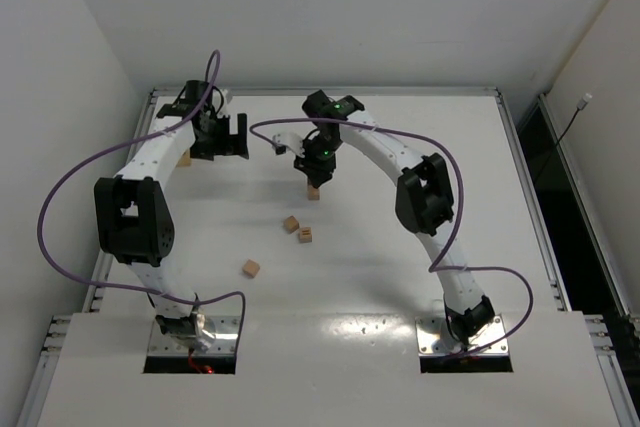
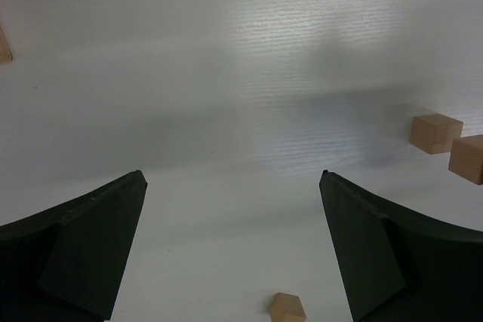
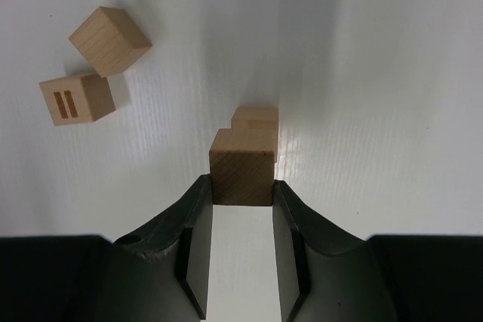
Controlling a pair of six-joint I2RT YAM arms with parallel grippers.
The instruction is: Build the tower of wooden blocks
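My right gripper (image 1: 313, 179) (image 3: 241, 186) is shut on a light tan wooden cube (image 3: 241, 175), gripping it by its two sides. Directly under it, slightly offset, a second cube (image 3: 256, 118) rests on the white table; it also shows in the top view (image 1: 313, 193). I cannot tell whether the two cubes touch. No taller column is in view. My left gripper (image 1: 226, 147) (image 2: 232, 179) is wide open and empty above bare table at the far left.
Two loose cubes (image 1: 291, 224) (image 1: 305, 235) lie near the table's middle, one with two slots (image 3: 75, 99). Another cube (image 1: 251, 268) lies nearer the left base. One more (image 1: 185, 157) lies beside the left arm. Purple cables loop over both arms.
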